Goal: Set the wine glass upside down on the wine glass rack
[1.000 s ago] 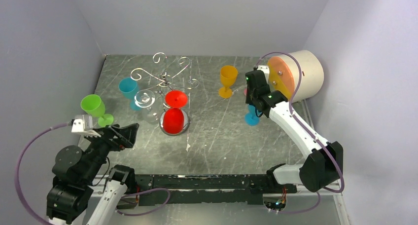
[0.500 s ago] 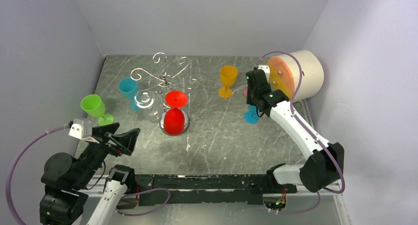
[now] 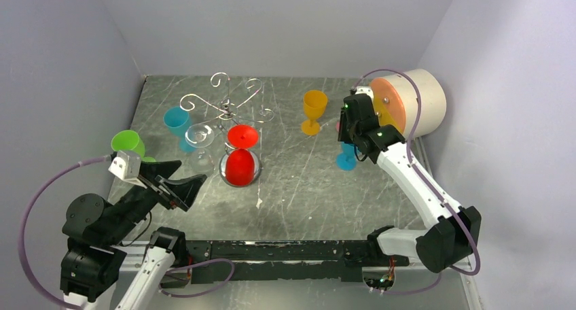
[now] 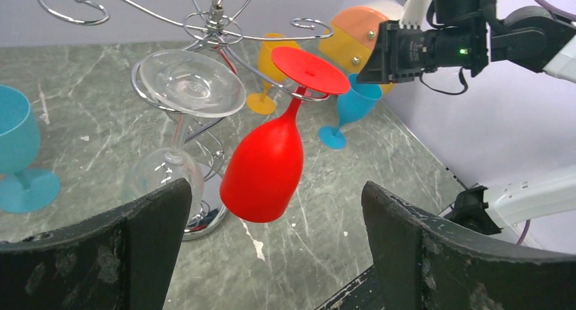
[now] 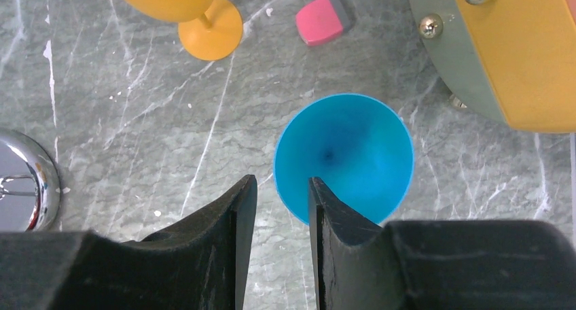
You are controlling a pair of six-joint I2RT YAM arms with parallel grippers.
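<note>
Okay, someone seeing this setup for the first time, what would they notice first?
Probably the red wine glass hanging upside down from the silver wine glass rack mid-table, with a clear glass hung beside it. Next, the right gripper at the right side, poised over an upright blue glass with its jaws apart at the rim.
</note>
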